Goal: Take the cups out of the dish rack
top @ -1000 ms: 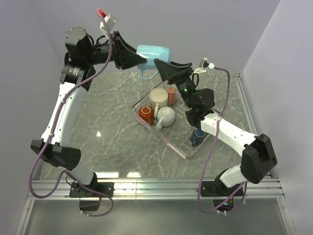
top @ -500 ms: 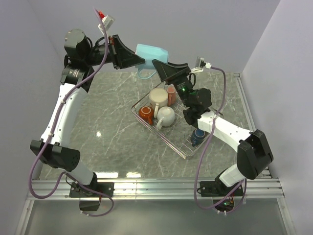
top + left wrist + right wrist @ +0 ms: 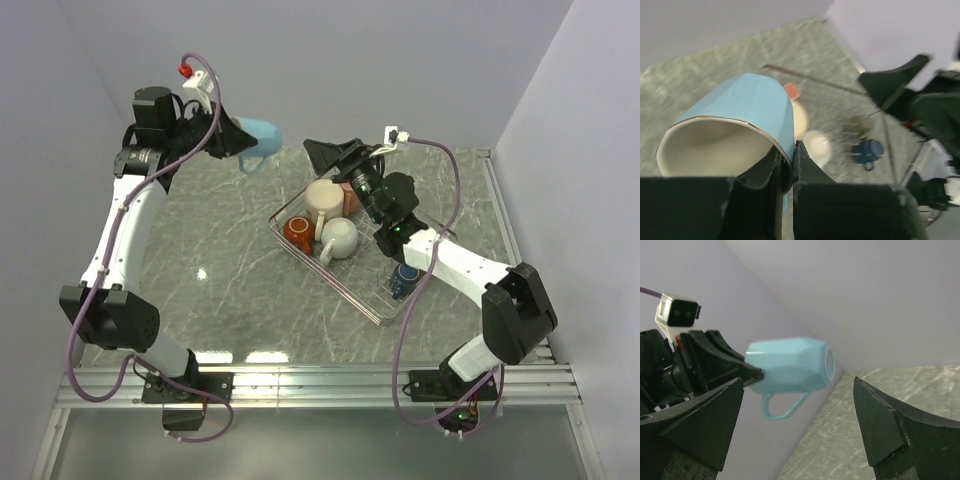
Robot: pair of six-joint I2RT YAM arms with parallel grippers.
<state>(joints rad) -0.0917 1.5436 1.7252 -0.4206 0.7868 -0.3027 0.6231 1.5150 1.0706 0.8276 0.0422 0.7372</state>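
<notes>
1. The left gripper (image 3: 785, 161) is clamped tight on the light blue mug (image 3: 258, 140). It pinches the wall right at the rim, with one finger inside the mouth and one outside.
2. The mug is up in the air and tipped on its side. Its mouth is toward the left gripper, its base points away, and its handle hangs down underneath.
3. From the top camera the mug sits over the far left part of the table (image 3: 230, 260), close to the back wall. It's well apart from the dish rack (image 3: 352, 292) and off to the rack's left.
4. The right gripper (image 3: 318, 152) is spread wide with nothing in it. It hangs above the far end of the rack, aimed at the blue mug but not touching it.
5. In the rack there's a big cream mug (image 3: 322, 197), an orange-red mug (image 3: 297, 230) and a white mug (image 3: 340, 238), all bunched together at the far end. A dark blue mug (image 3: 404, 277) is off on its own toward the near right end.
6. There's also a small pinkish-orange mug (image 3: 350, 196) just beside the cream one. The right arm covers part of it, so I can't really tell how it's lying.
</notes>
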